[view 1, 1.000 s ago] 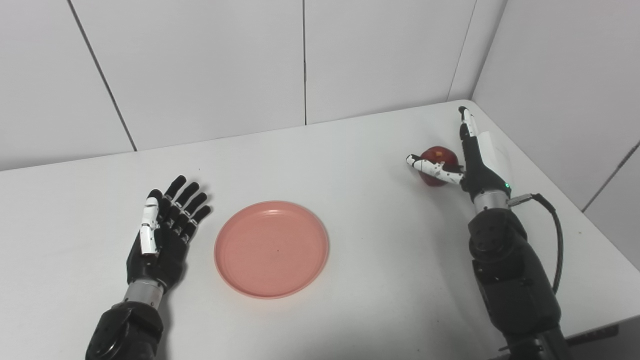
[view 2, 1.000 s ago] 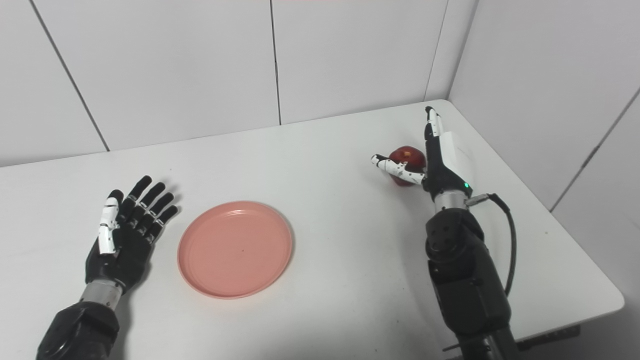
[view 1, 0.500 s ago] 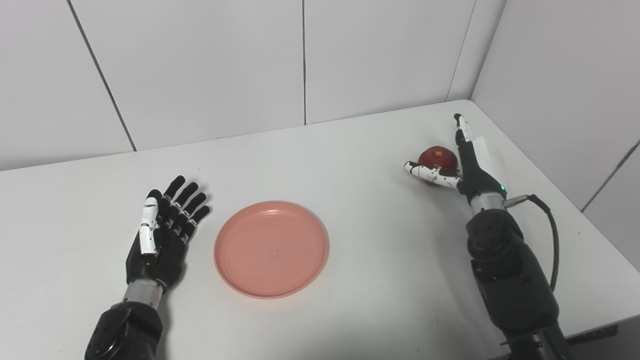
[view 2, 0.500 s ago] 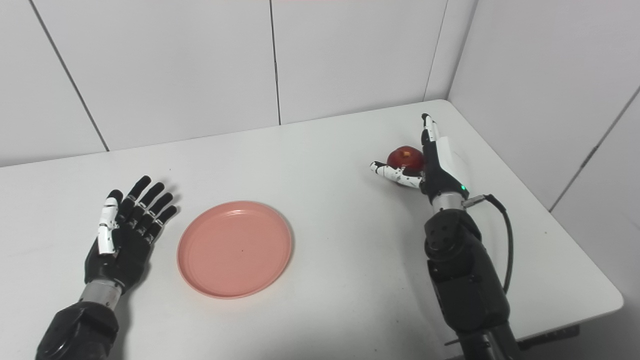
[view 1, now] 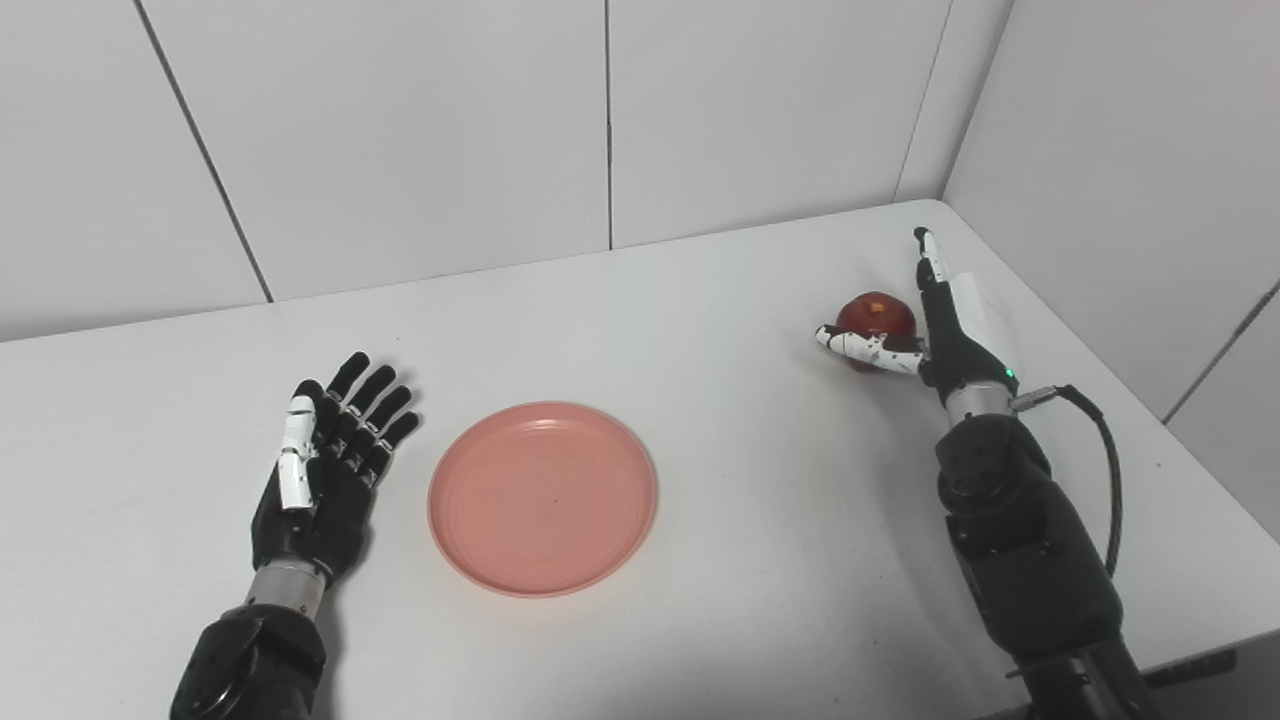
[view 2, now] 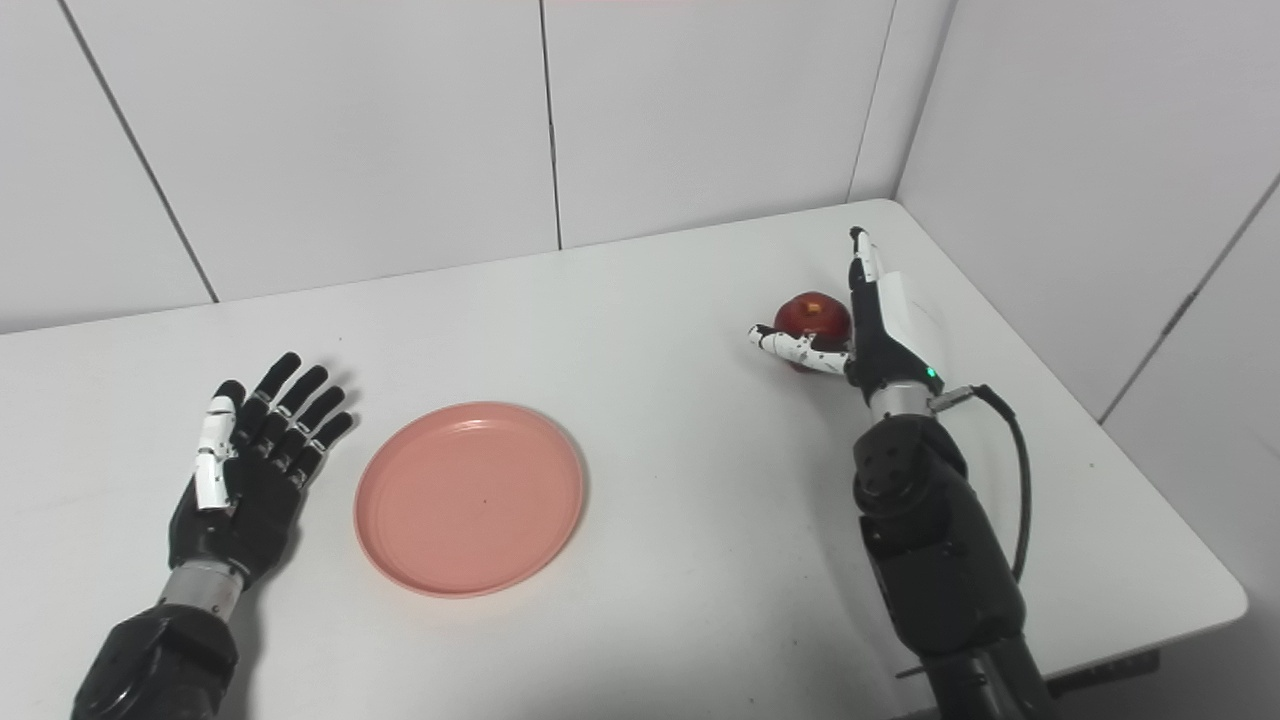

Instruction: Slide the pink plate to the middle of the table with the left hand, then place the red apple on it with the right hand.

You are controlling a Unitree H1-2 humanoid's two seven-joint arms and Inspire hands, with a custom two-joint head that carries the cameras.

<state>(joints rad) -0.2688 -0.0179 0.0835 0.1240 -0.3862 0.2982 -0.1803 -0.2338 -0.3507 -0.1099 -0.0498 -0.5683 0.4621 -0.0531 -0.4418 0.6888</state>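
the right hand (view 1: 915, 335) has edged back toward the robot, open, thumb in front, not gripping. apple sits right of the plate (view 1: 542, 497), well apart. left hand (view 1: 325, 460) stays flat, open beside the plate.

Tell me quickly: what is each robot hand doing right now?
Left robot hand: open, flat on the table beside the pink plate.
Right robot hand: open, cupped beside the red apple, not gripping.
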